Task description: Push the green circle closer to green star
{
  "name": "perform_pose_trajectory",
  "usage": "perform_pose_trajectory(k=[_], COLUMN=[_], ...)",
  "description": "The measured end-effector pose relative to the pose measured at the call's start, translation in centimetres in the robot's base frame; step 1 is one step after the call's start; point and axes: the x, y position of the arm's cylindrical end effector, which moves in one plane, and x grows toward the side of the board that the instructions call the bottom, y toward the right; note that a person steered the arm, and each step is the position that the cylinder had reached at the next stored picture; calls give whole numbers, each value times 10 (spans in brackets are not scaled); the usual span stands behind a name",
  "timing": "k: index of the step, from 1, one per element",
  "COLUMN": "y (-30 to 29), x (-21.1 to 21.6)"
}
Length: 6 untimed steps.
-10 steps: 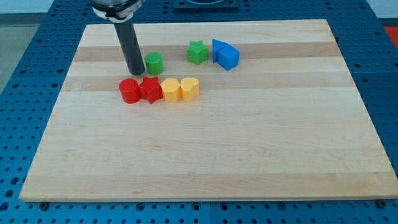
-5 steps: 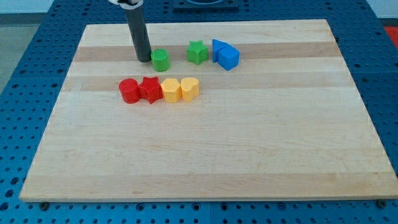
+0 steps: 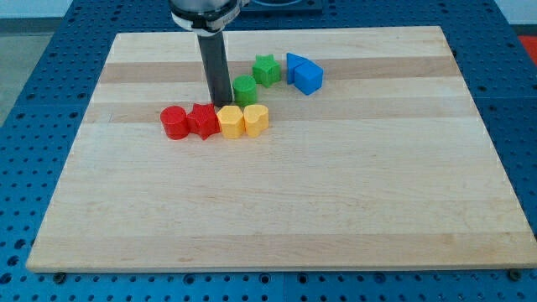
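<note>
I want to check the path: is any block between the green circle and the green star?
No. The green circle sits just below-left of the green star, with nothing visible between them. My tip is at the circle's left side.

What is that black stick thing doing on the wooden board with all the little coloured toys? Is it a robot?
Yes, it is a robot arm. It has no hand, only a dark rod, and my tip slides over the wooden board to push blocks. One camera looks down at the board from in front. My tip is just at the view's left of the green circle, which sits close below and left of the green star. Beside the star are two blue blocks. Below the tip is a row: red circle, red star and two yellow blocks. Nothing is held; blocks only get pushed.
</note>
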Motion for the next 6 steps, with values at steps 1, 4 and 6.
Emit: perform_pose_trajectory(k=[1,4,6], y=[5,14,19], x=[6,0,-13])
